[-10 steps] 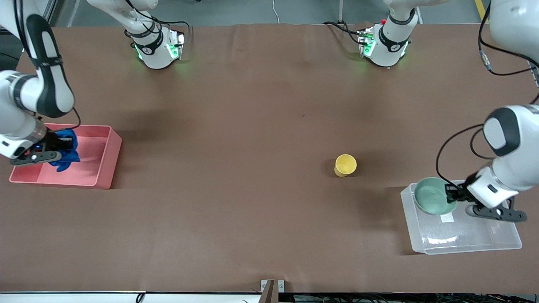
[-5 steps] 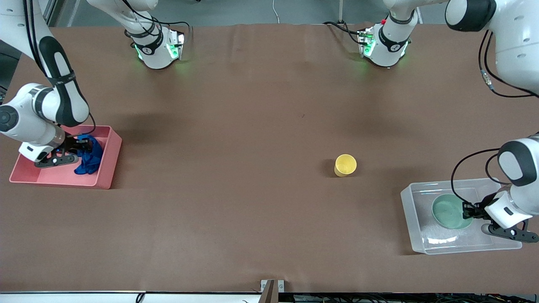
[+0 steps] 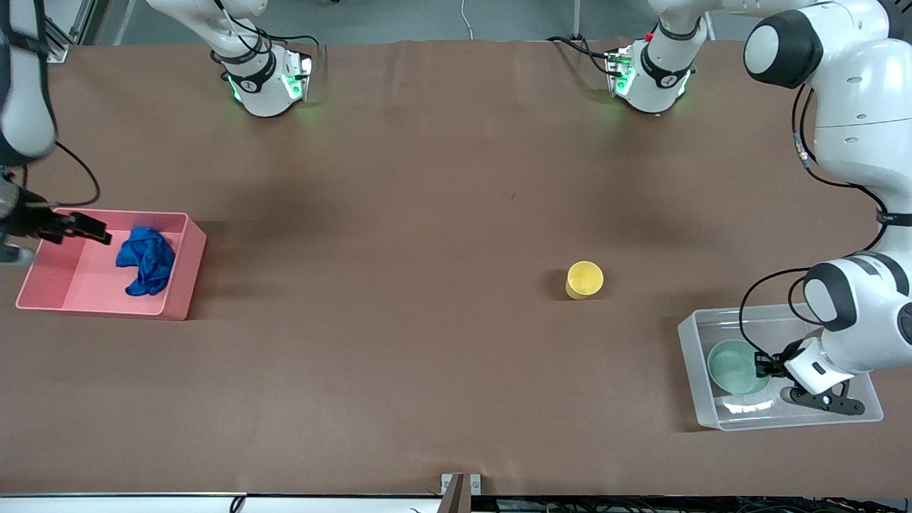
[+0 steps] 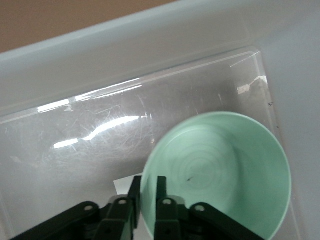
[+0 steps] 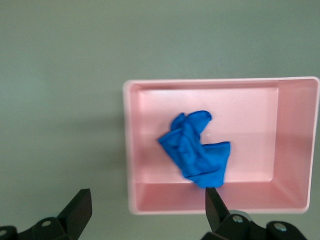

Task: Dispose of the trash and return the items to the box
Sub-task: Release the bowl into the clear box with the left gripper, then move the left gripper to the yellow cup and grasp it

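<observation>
The blue rag (image 3: 146,259) is seen lying crumpled in the pink bin (image 3: 187,274), toward the wall that faces the middle of the desk (image 3: 427,214), at the right arm's end. The right hand (image 3: 75,226) is held above the bin's outer end, clear of the rag, with its fingers (image 5: 79,212) spread wide and nothing between them. In the right wrist view, the rag (image 5: 196,149) is shown from above inside the bin (image 5: 295,145), its lower edge meeting the right-hand fingertip in the view. At the left arm's end, the clear tub (image 3: 695,385) stands nearer to the front camera than the yellow cup (image 3: 585,279), which stands upright on the bare desk, well apart from the tub. The mint-green bowl (image 3: 734,367) is found inside the tub, and its rim is being let go by the left hand (image 3: 767,366). In the left wrist view, the rim of the bowl (image 4: 220,175) stands loose between the two narrow fingers (image 4: 161,187), one inside the bowl and one outside, above the tub's floor (image 4: 90,160).
</observation>
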`<state>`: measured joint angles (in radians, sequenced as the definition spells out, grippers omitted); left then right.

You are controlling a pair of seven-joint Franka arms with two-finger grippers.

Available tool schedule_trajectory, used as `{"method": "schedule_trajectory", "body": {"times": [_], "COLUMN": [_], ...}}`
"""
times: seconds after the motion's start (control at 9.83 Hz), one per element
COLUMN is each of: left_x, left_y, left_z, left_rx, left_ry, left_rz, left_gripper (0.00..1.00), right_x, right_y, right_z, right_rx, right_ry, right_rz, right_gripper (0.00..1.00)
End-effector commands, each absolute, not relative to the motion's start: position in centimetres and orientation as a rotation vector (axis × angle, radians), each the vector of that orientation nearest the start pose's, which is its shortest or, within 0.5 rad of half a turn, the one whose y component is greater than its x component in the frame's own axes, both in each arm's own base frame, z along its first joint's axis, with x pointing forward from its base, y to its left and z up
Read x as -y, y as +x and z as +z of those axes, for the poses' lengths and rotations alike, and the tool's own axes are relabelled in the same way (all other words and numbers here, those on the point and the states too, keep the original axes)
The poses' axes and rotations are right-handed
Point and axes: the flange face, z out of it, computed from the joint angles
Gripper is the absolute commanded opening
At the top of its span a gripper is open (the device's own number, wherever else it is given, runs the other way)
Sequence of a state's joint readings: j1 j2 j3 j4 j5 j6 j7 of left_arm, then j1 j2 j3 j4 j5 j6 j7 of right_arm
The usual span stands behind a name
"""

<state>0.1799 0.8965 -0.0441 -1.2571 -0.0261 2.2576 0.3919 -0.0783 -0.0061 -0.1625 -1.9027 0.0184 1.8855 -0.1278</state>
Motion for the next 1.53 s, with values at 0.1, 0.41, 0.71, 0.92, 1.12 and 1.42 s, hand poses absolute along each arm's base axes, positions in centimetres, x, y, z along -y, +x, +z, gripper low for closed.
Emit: {"method": "schedule_trajectory", "body": {"times": [0.1,0.41,0.71,0.92,1.12,1.42], "left_x": [-9.6,-5.3,0.7,5.9,11.4,15.8], "left_y": [74.4,68.7,61.2,57.1,54.2,53.9], "left_z": [28.3,37.6,41.0,40.5,38.3,32.6], "left_rx": [-0.375,-0.427,-0.372,-0.347,-0.278,-0.269], "left_ry": [-3.118,-3.097,-3.115,-3.135,-3.155,-3.195], "left_rz": [-0.212,-0.253,-0.212,-0.154,-0.1,-0.037], "left_gripper": [0.85,0.92,0.92,0.92,0.92,0.91], "right_x": [7.1,7.4,7.0,7.0,7.2,7.1], "right_y": [53.8,53.0,52.7,52.6,52.5,52.4], "right_z": [62.8,69.3,68.1,68.1,68.3,68.1], "right_rx": [-0.322,-0.338,-0.341,-0.32,-0.238,-0.245], "right_ry": [-3.097,-3.153,-3.159,-3.165,-3.18,-3.172], "right_rz": [0.001,-0.134,-0.043,-0.03,-0.035,-0.011], "right_gripper": [1.0,1.0,1.0,1.0,1.0,1.0]}}
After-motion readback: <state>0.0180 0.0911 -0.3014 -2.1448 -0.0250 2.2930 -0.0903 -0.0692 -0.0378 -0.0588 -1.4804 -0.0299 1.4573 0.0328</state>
